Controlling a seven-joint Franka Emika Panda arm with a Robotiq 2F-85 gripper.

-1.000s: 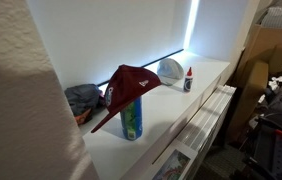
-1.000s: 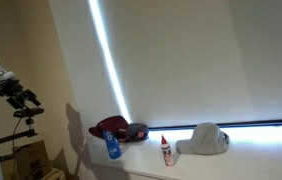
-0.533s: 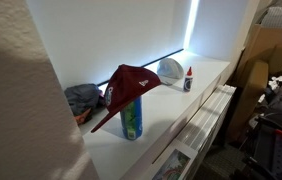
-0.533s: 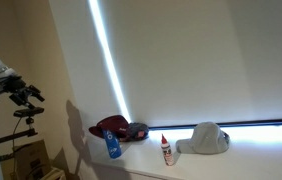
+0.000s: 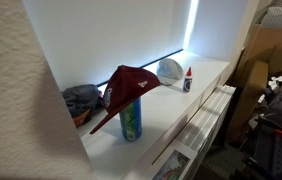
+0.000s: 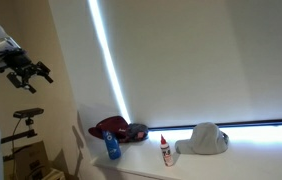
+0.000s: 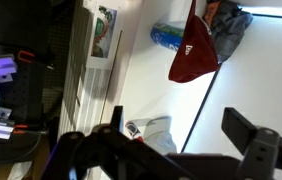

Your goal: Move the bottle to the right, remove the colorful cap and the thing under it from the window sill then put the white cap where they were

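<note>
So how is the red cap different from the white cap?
The red cap is dark red; the white cap is pale. The red cap sits up high on a blue-green can, brim tilting down; the white cap rests right on the window sill. The red cap is next to a grey-blue cloth bundle; the white cap is next to a tiny bottle. Both are baseball caps.

Maroon cap [image 5: 131,84] atop upright can [image 5: 131,121]
</note>
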